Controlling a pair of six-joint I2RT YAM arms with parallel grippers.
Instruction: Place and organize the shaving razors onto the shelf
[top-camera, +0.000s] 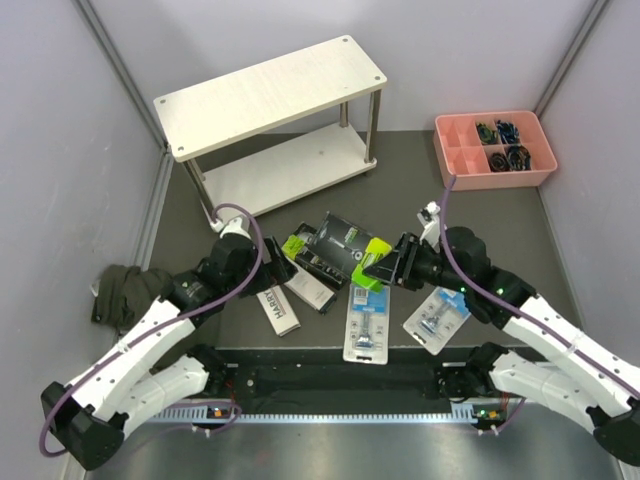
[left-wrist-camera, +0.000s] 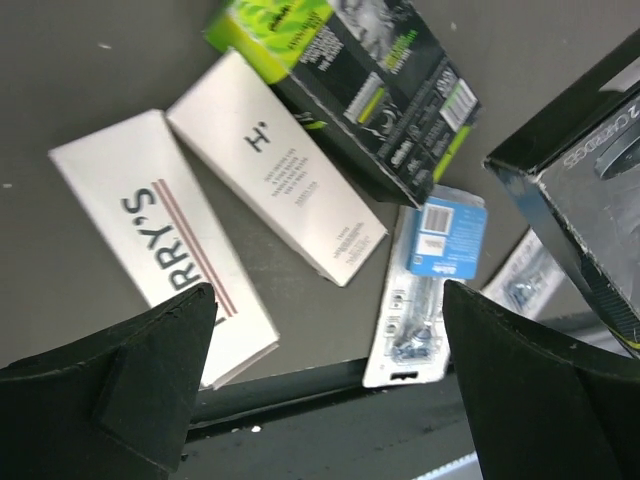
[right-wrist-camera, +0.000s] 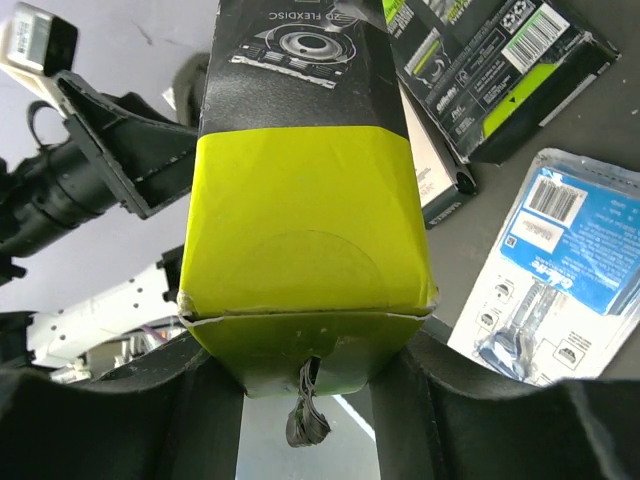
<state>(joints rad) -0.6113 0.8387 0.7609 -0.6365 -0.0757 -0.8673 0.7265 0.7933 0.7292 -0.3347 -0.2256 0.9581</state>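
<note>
The shelf (top-camera: 270, 95), a two-tier pale wood rack, stands at the back left. The shaving razors lie in a cluster mid-table. My right gripper (top-camera: 385, 268) (right-wrist-camera: 305, 400) is shut on the lime end of a black and lime-green pack (top-camera: 348, 243) (right-wrist-camera: 305, 230), held tilted above the others. A second black and lime pack (top-camera: 312, 258) (left-wrist-camera: 370, 90) lies flat. My left gripper (top-camera: 278, 270) (left-wrist-camera: 330, 370) hangs open over two white Harry's boxes (left-wrist-camera: 160, 240) (left-wrist-camera: 275, 165), touching neither. Two blue-card blister packs (top-camera: 367, 325) (top-camera: 437, 320) lie near the front.
A pink compartment tray (top-camera: 455, 160) with small dark items sits at the back right. A dark green cloth (top-camera: 125, 290) lies bunched by the left wall. Grey walls close in both sides. A black rail (top-camera: 340, 370) runs along the near edge.
</note>
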